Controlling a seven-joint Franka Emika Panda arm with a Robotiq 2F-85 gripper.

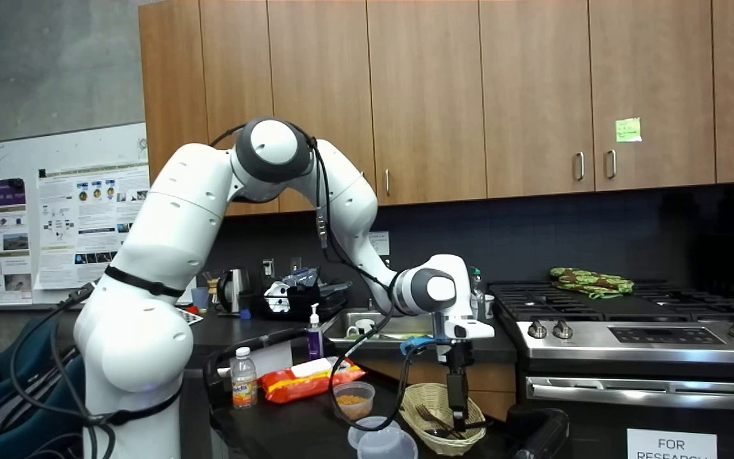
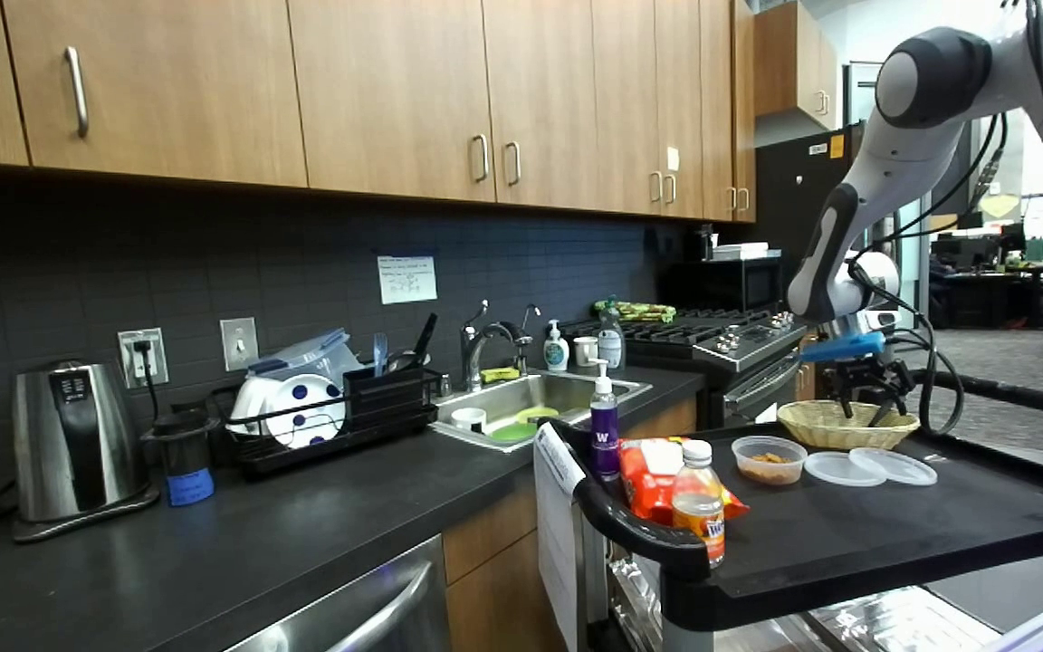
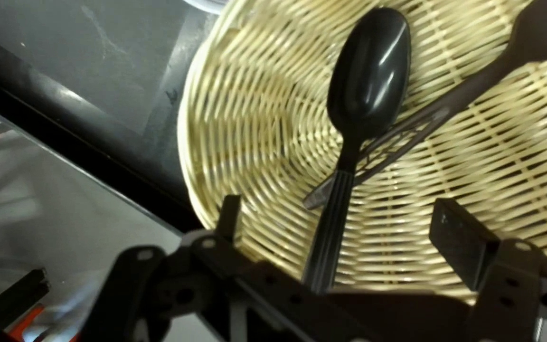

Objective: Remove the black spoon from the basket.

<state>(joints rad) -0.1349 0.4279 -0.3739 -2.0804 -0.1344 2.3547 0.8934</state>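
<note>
The round tan woven basket (image 3: 254, 118) fills much of the wrist view; it also shows in both exterior views (image 1: 419, 408) (image 2: 847, 436). The black spoon (image 3: 371, 71) lies in it, bowl toward the top of the wrist view, handle running down between my fingers. Its bowl shows as a dark patch in an exterior view (image 1: 438, 433). A dark brown utensil (image 3: 473, 92) crosses under the spoon. My gripper (image 3: 343, 225) is open, its fingers apart on both sides of the handle without touching it. It points down into the basket in both exterior views (image 1: 459, 414) (image 2: 865, 412).
The basket stands on a black cart top (image 2: 811, 534). Beside it are a clear tub with orange food (image 1: 354, 400) and clear lids (image 1: 387, 444). A red bag (image 1: 303, 384), a juice bottle (image 1: 244, 382) and a purple pump bottle (image 1: 315, 338) stand farther off. A black cart handle (image 1: 542, 433) is near.
</note>
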